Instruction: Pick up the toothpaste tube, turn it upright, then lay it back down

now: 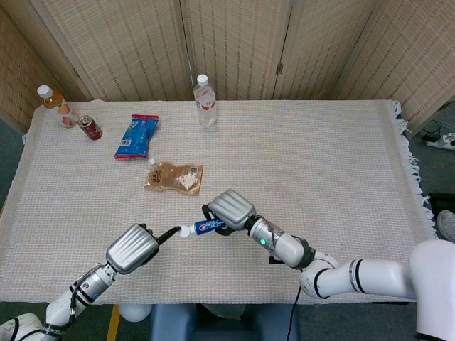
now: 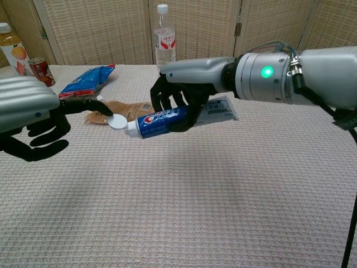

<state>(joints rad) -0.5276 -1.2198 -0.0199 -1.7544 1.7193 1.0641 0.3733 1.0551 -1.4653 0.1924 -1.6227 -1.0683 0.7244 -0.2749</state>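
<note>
1. Toothpaste tube (image 2: 167, 120) hangs lengthwise above our table (image 2: 223, 195), gripped inside our right hand (image 2: 184, 100) fingers.
2. Left hand (image 2: 33, 120) fingers curled, extended index fingertip touching its white cap (image 2: 117, 121).

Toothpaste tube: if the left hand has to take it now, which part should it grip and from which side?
Probably the capped neck. The right hand wraps the toothpaste tube mid-body, holding it near horizontal above the table, with the white cap pointing at the left hand. Come in from the cap side.
</note>
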